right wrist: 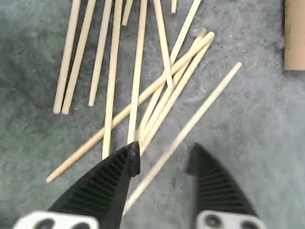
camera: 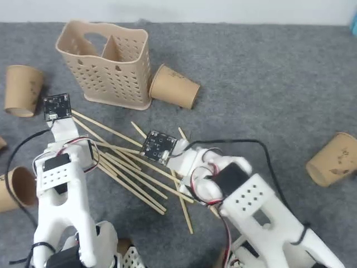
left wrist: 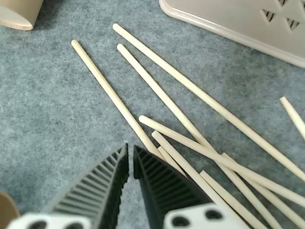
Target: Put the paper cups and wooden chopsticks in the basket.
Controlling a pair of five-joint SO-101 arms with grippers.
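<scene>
Several wooden chopsticks (camera: 134, 173) lie scattered on the grey cloth between the two arms. The beige perforated basket (camera: 106, 64) stands at the back left. One paper cup (camera: 174, 86) lies on its side against the basket, another (camera: 22, 89) lies at the far left, and a third (camera: 333, 159) lies at the right. My left gripper (left wrist: 130, 160) is shut with nothing in it, just above the chopstick ends (left wrist: 190, 119). My right gripper (right wrist: 164, 160) is open low over the pile, with one chopstick (right wrist: 190, 124) running between its fingers.
Another paper cup (camera: 14, 190) lies at the left edge beside the left arm. The basket's base (left wrist: 238, 24) and a cup (left wrist: 19, 12) are close ahead of the left gripper. A cup's edge (right wrist: 294, 36) shows beyond the right gripper.
</scene>
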